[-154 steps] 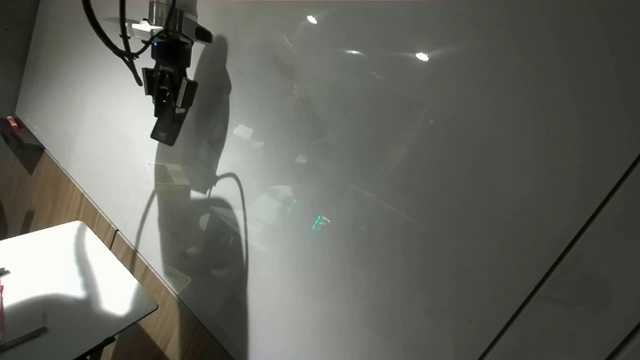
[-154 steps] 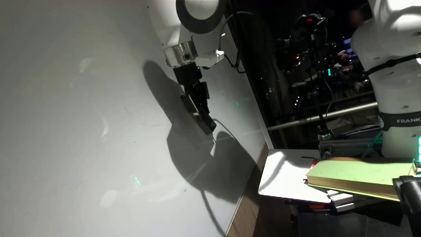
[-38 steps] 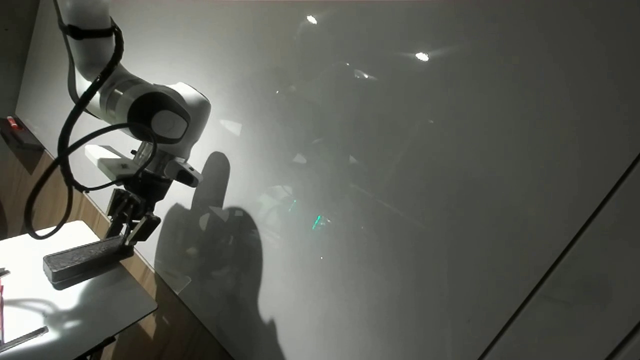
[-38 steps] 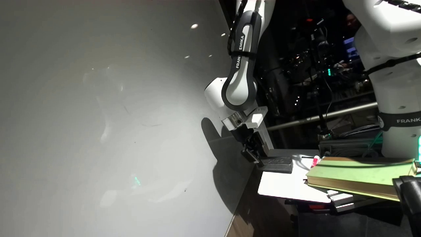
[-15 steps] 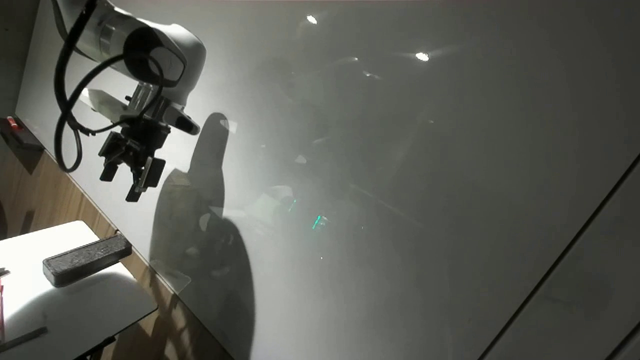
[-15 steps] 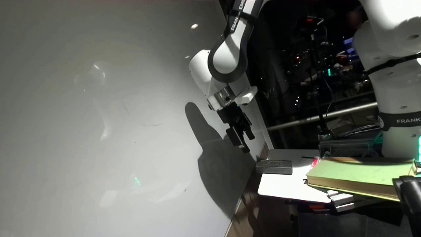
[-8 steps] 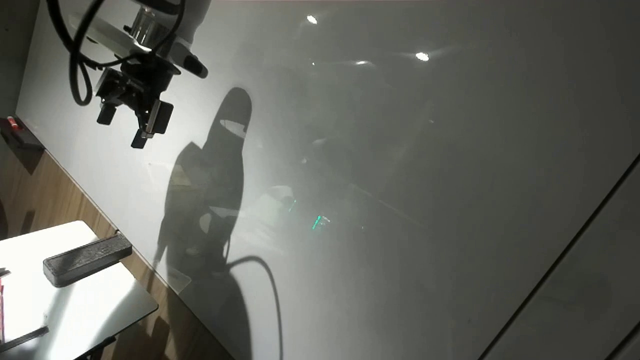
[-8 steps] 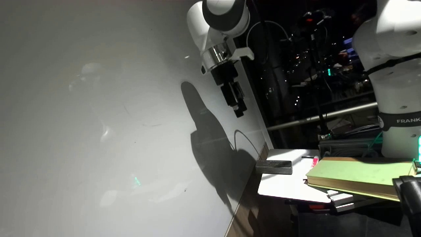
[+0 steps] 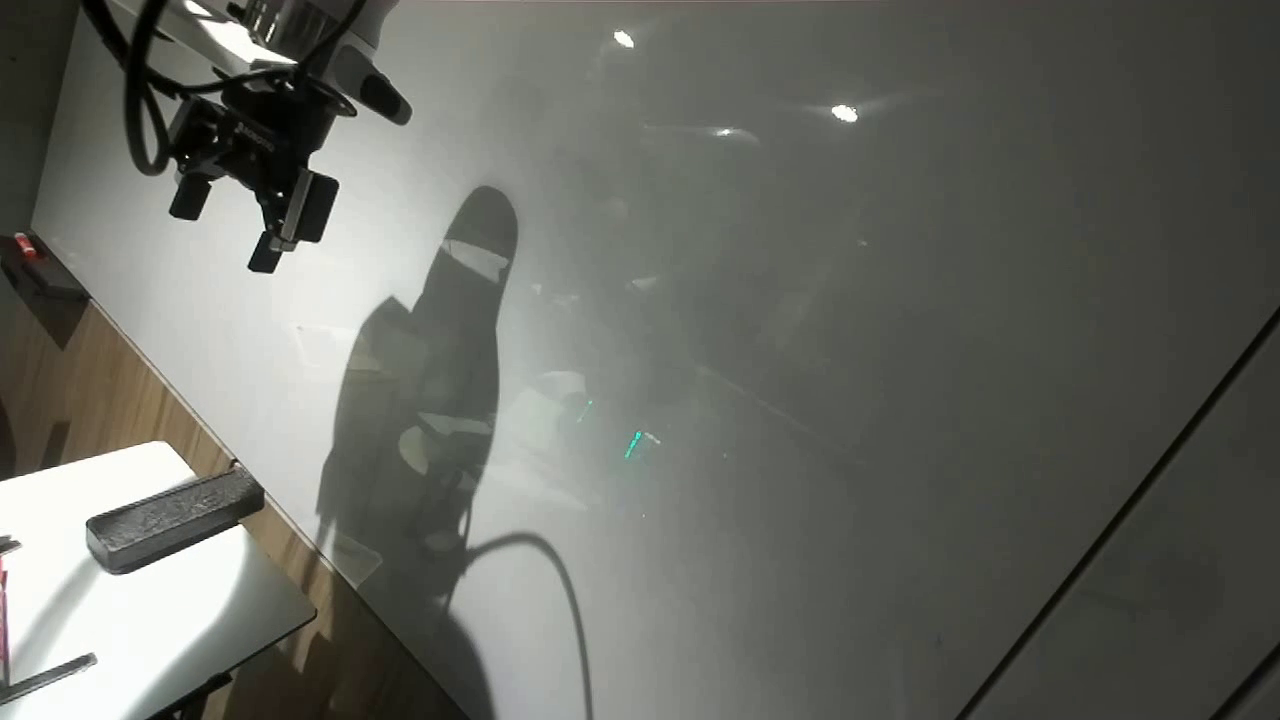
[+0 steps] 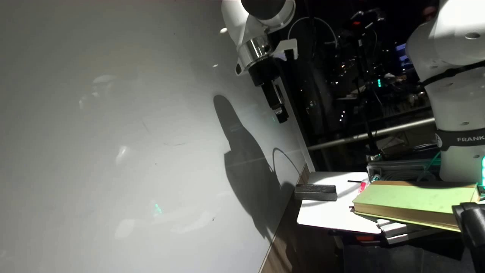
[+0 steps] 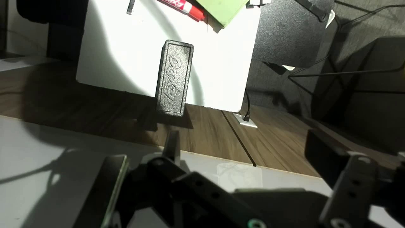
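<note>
My gripper (image 9: 227, 230) hangs open in front of the whiteboard, high above the small table, with nothing between its fingers. In the wrist view its two fingertips (image 11: 171, 142) stand wide apart. A black Expo eraser (image 11: 175, 77) lies flat on the white tabletop (image 11: 221, 69), one end jutting past the edge nearest the board. Both exterior views show the eraser (image 9: 175, 520) below the gripper and well apart from it. Side-on in an exterior view, the gripper (image 10: 281, 117) shows mostly one finger.
The whiteboard (image 9: 800, 400) fills much of both exterior views, above a wooden panel (image 11: 202, 133). A red Expo marker (image 11: 186, 9) and a thick green book (image 10: 413, 195) are on the table. A dark holder with a red item (image 9: 40, 265) sits at the board's edge.
Earlier the gripper held the eraser by the board, then was down at the table with it. Since then it has risen away with open jaws, leaving the eraser there.
</note>
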